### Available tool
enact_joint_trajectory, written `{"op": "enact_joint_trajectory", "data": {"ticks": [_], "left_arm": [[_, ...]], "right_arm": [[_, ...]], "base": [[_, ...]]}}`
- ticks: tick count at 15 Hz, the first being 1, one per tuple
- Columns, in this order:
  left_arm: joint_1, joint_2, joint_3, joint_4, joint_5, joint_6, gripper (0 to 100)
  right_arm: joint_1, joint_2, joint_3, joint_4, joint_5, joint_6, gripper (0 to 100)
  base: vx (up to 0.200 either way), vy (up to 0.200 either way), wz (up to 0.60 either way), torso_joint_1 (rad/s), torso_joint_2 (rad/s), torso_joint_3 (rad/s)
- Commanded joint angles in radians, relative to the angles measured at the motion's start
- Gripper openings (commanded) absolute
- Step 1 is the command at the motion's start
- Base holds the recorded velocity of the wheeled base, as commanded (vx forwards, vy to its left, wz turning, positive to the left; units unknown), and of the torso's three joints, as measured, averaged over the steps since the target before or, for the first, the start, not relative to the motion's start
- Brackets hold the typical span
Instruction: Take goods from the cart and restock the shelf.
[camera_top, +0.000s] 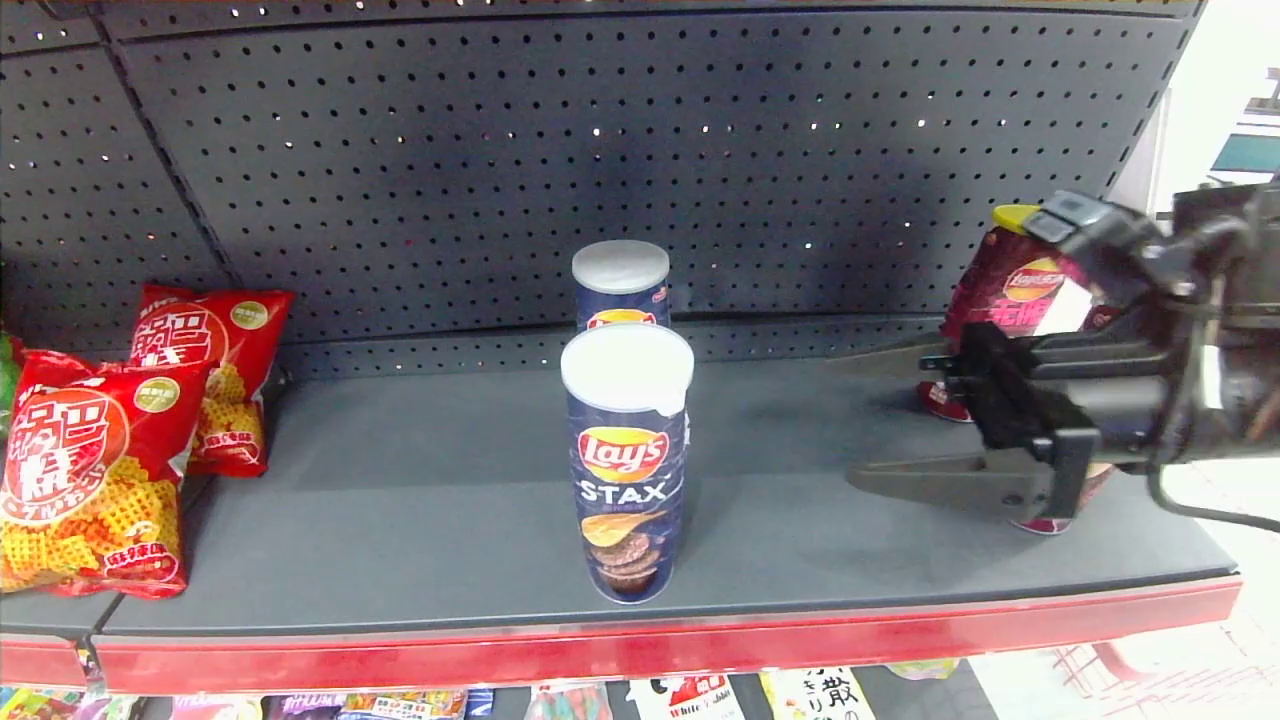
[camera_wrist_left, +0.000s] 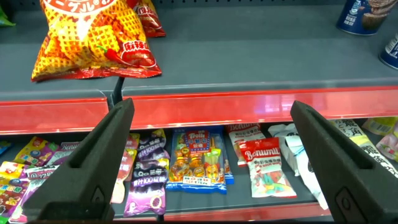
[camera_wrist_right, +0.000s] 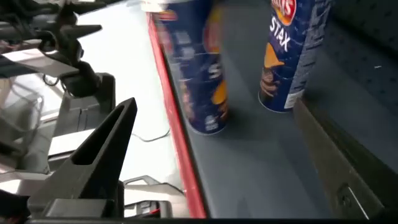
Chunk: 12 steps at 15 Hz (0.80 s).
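Two blue chip cans stand mid-shelf, one (camera_top: 626, 470) near the front edge and one (camera_top: 621, 283) behind it; the right wrist view shows them too (camera_wrist_right: 205, 68) (camera_wrist_right: 292, 50). My right gripper (camera_top: 845, 420) hangs open and empty over the shelf's right part, its fingers pointing toward the cans, well apart from them. Maroon chip cans (camera_top: 1010, 280) stand behind that arm, partly hidden. My left gripper (camera_wrist_left: 217, 174) is open with nothing in it, below the shelf's red front edge (camera_wrist_left: 205, 102).
Red snack bags (camera_top: 95, 475) (camera_top: 215, 370) lie at the shelf's left end. The grey shelf board (camera_top: 420, 490) is bare between bags, cans and gripper. A perforated back panel (camera_top: 600, 150) closes the rear. The lower shelf holds several candy packets (camera_wrist_left: 199, 158).
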Motion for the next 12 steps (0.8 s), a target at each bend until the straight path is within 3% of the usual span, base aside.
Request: {"op": "enact_joint_trajectory", "data": {"ticks": [1, 3, 4, 5, 7, 9, 10, 12], "left_arm": [[0.000, 0.000, 0.000, 0.000, 0.000, 0.000, 100], [0.000, 0.000, 0.000, 0.000, 0.000, 0.000, 100], [0.000, 0.000, 0.000, 0.000, 0.000, 0.000, 100], [0.000, 0.000, 0.000, 0.000, 0.000, 0.000, 100], [0.000, 0.000, 0.000, 0.000, 0.000, 0.000, 100], [0.000, 0.000, 0.000, 0.000, 0.000, 0.000, 100], [0.000, 0.000, 0.000, 0.000, 0.000, 0.000, 100], [0.000, 0.000, 0.000, 0.000, 0.000, 0.000, 100]], "right_arm": [[-0.074, -0.403, 0.224, 0.001, -0.011, 0.045, 100], [-0.164, -0.595, 0.307, 0.010, -0.041, 0.101, 100], [-0.283, -0.765, 0.343, 0.068, -0.080, 0.175, 100], [-0.310, -0.879, 0.343, 0.157, -0.172, 0.253, 100], [-0.338, -1.034, 0.349, 0.284, -0.461, 0.388, 100], [-0.335, -1.087, 0.410, 0.356, -0.734, 0.398, 100], [-0.338, -1.101, 0.445, 0.373, -0.791, 0.401, 100], [-0.353, -1.157, 0.590, 0.386, -0.804, 0.390, 100]], "base": [[0.000, 0.000, 0.00, 0.000, 0.00, 0.000], [0.000, 0.000, 0.00, 0.000, 0.00, 0.000], [0.000, 0.000, 0.00, 0.000, 0.00, 0.000], [0.000, 0.000, 0.00, 0.000, 0.00, 0.000], [0.000, 0.000, 0.00, 0.000, 0.00, 0.000], [0.000, 0.000, 0.00, 0.000, 0.00, 0.000], [0.000, 0.000, 0.00, 0.000, 0.00, 0.000], [0.000, 0.000, 0.00, 0.000, 0.00, 0.000]]}}
